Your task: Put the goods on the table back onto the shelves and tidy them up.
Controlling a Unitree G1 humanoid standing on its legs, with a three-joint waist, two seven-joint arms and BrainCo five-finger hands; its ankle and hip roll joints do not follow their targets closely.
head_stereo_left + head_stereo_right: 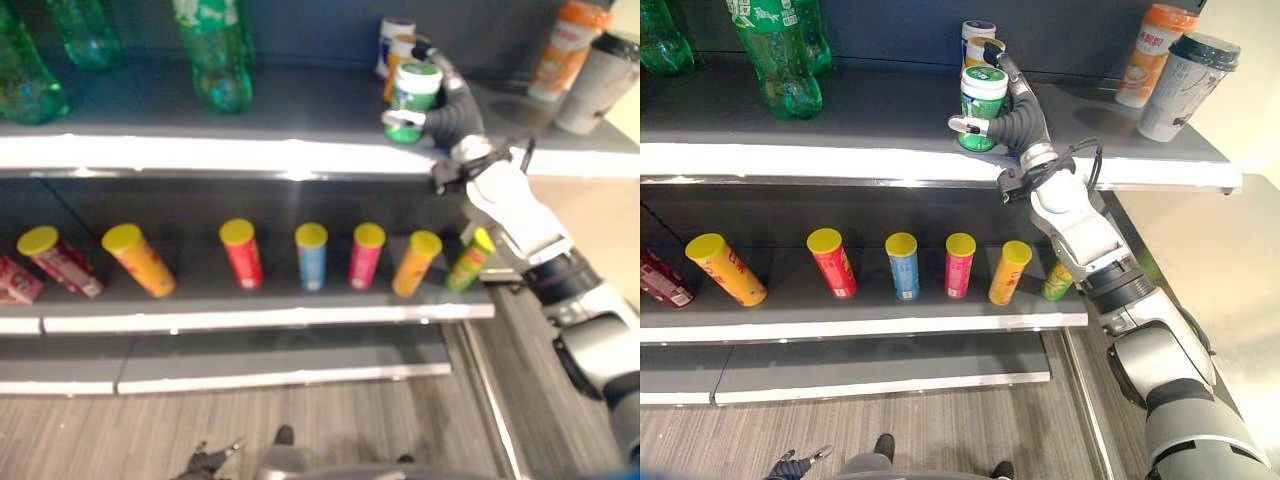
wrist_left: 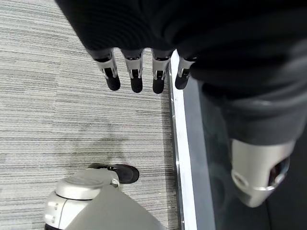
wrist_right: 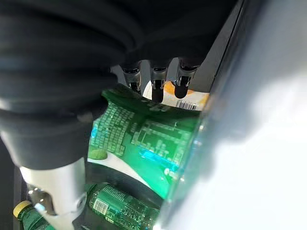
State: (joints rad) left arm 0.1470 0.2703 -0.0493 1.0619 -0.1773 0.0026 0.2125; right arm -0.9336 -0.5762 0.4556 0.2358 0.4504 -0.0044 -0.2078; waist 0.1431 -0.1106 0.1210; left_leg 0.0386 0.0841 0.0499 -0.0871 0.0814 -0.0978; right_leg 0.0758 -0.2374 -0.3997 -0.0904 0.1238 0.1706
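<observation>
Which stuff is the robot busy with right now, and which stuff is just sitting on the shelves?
Busy with:
- small green canister with a white lid, held in the right hand at the top shelf

Just sitting:
- green plastic bottles, top shelf
- two tall cups, top shelf
- yellow-lidded snack tubes, middle shelf
- left hand, idle over the floor

A green canister [image 1: 983, 106] is gripped by the right hand [image 1: 1012, 120] on the top shelf [image 1: 890, 150], just in front of two more canisters [image 1: 978, 38]; green bottles [image 1: 780, 55] are seen well apart from it.

Bare top shelf [image 1: 890, 120] left of green jar [image 1: 982, 105]
</observation>
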